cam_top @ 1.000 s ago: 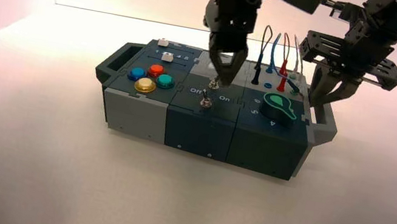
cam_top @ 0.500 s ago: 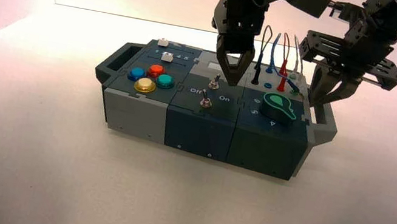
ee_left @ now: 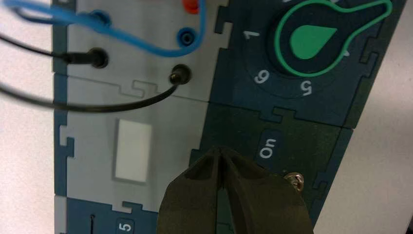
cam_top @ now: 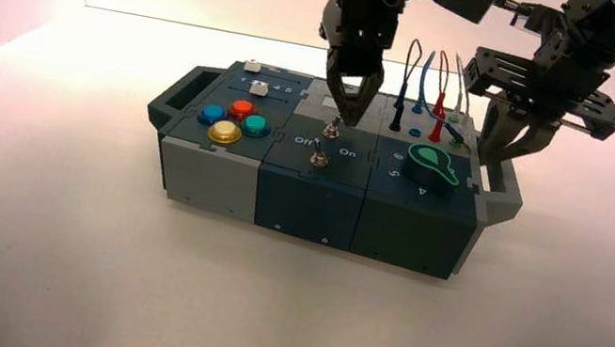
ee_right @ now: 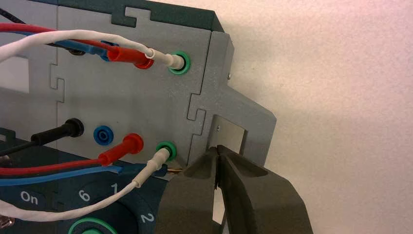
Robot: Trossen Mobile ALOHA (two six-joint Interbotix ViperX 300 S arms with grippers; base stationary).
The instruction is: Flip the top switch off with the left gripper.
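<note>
My left end effector (cam_top: 349,122) has shifted back toward the box's left over the last half second, its tips together. The top switch (cam_top: 331,130) is now just beside those tips, on their left; I can't tell whether they touch. That puts me on the "On" (ee_left: 268,148) side, so I judge a short sideways push left should flip it off. Nearer the camera than my tips sits the lower switch (cam_top: 319,158), which a low sweep could catch. Farther right, the right end effector (ee_right: 217,147) idles, tips together, by the box's right handle (ee_right: 260,131).
</note>
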